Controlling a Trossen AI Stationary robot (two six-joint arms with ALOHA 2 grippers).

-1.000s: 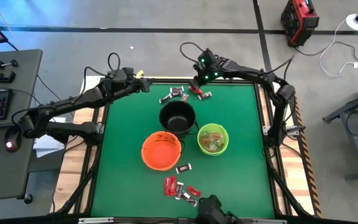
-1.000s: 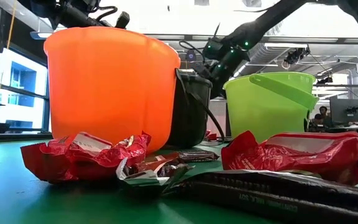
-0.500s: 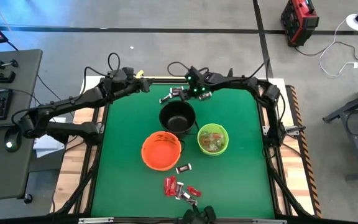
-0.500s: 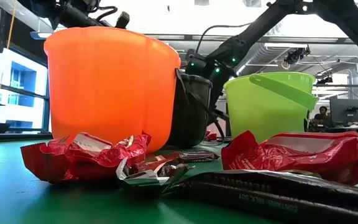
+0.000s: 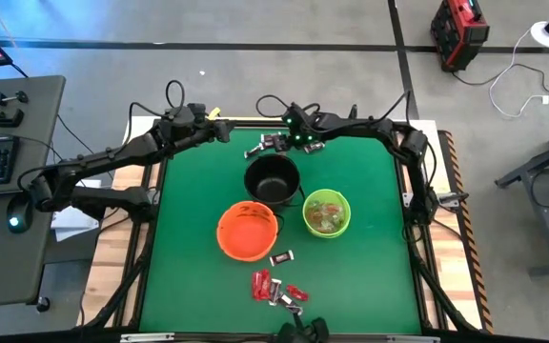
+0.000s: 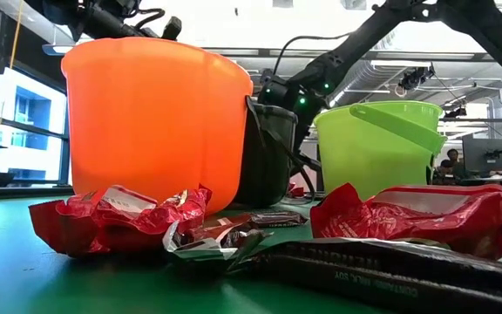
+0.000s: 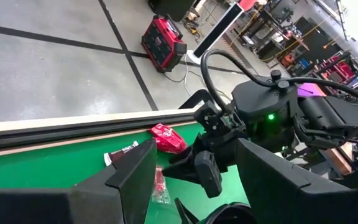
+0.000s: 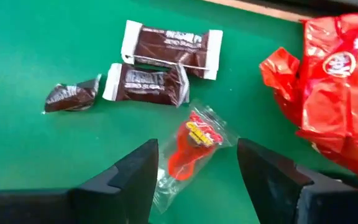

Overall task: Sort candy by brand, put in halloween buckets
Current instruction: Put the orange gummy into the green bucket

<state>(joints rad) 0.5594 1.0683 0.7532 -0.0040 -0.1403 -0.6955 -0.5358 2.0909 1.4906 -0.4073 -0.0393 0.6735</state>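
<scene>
Three halloween buckets stand mid-table: black [image 5: 273, 178], orange [image 5: 248, 231] and lime green [image 5: 327, 212], the green one with pale candy inside. Candy lies in a far pile [image 5: 267, 143] beyond the black bucket and in a near pile [image 5: 276, 289]. My right gripper [image 5: 286, 143] is open over the far pile. Its fingers stand on either side of a red sweet in clear wrap [image 8: 191, 142], with brown bars [image 8: 169, 46] beyond and a red wrapper [image 8: 328, 93] beside it. My left gripper [image 5: 225, 134] waits open at the far left edge.
A single brown candy [image 5: 281, 256] lies near the orange bucket. In the low view, red wrappers [image 6: 116, 214] and a dark bar [image 6: 382, 266] fill the foreground before the orange bucket [image 6: 155, 122]. Bare green mat [image 5: 370, 276] lies at the right and left.
My right gripper has moved mostly down, and now stands over the far candy pile behind the black bucket. The candy and the buckets have stayed where they were.
</scene>
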